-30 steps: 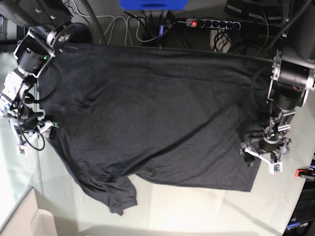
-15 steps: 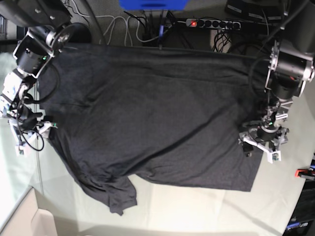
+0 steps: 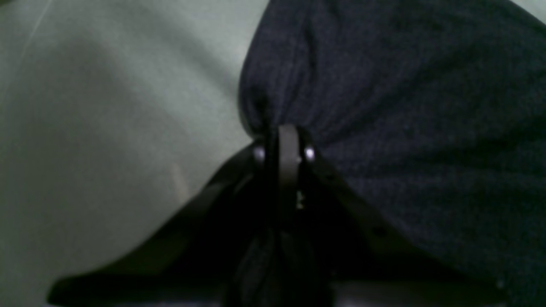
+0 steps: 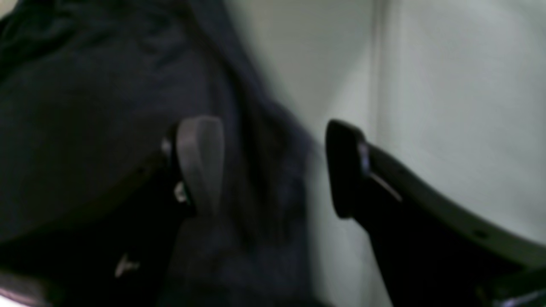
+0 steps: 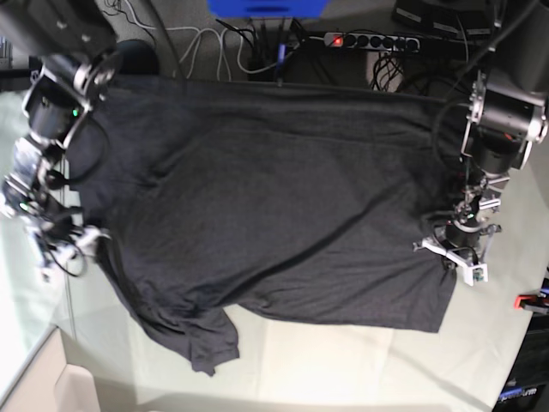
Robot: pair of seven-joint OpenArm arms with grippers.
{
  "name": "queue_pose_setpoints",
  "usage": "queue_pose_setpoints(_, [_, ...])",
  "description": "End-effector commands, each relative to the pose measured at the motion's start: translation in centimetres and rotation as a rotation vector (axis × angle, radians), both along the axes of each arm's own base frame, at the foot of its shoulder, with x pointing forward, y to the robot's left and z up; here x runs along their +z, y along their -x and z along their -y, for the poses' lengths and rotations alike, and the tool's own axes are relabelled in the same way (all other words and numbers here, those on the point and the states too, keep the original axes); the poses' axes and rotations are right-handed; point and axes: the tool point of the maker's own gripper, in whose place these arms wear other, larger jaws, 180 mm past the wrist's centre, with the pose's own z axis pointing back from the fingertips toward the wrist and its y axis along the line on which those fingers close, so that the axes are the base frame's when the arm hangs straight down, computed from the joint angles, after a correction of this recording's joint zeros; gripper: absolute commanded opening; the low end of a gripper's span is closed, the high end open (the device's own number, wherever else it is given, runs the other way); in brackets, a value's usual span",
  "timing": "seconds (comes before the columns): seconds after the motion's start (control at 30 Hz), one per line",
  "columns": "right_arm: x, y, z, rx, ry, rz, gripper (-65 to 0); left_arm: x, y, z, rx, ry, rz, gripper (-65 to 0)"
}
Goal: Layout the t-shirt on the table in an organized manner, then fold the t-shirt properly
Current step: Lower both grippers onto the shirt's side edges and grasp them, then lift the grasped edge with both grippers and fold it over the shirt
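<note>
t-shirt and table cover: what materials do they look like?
The t-shirt: soft knit fabric, likely cotton jersey, matte charcoal; it drapes in shallow wrinkles and bunches into gathers where the left gripper pinches it. The table: surface looks like a pale greenish-grey woven cloth cover, matte, with faint creases; what lies under it cannot be told.

Both wrist views are dim and blurred; the base view is evenly lit, the t-shirt point(image 5: 274, 197) showing little detail.

T-shirt point(image 5: 274, 197) across table point(image 5: 343, 360), seemingly flat
</note>
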Motion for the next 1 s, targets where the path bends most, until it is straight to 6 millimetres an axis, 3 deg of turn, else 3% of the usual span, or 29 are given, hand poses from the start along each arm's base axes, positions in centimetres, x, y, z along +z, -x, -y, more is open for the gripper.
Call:
queue_pose_setpoints(0.0, [1.6, -1.6, 1.1, -0.004, 0.000, 0.058, -26.5, 0.8, -0.6, -0.9, 0.016, -0.014, 0.004, -64.9])
queue_pose_setpoints(0.2, [-0.3, -3.2, 0.2, -0.023, -0.136, 0.072, -26.5, 0.8, -0.6, -0.9, 0.015, -0.015, 0.003, -64.9])
queue_pose_setpoints(0.53, [-0.9, -2.5, 0.4, -0.047, -0.152, 0.121, -27.6, 1.0, -0.8, -0.9, 0.015, -0.016, 0.006, -64.9])
queue_pose_setpoints(0.6, [-0.9, -2.5, 0.4, -0.047, -0.152, 0.121, -32.9, 1.1, -0.9, -0.9, 0.014, -0.016, 0.009, -64.9])
queue_pose_setpoints(0.77, [-1.1, -2.2, 0.5, -0.046, -0.148, 0.117, -62.3, 1.5, -1.4, -0.9, 0.016, -0.016, 0.019, -64.9])
queue_pose_setpoints(0.8, [-1.4, -1.9, 0.5, -0.046, -0.148, 0.106, -65.0, 1.7, -1.5, -0.9, 0.016, -0.014, 0.024, -64.9])
queue_pose_setpoints(0.9, [-0.9, -1.9, 1.0, -0.045, -0.124, 0.119, -65.0, 1.8, -1.6, -0.9, 0.018, -0.011, 0.028, -64.9])
queue_pose_setpoints(0.97, [-0.8, -0.8, 2.0, -0.044, -0.079, 0.125, -65.0, 2.5, -2.2, -0.8, 0.029, 0.011, 0.060, -64.9])
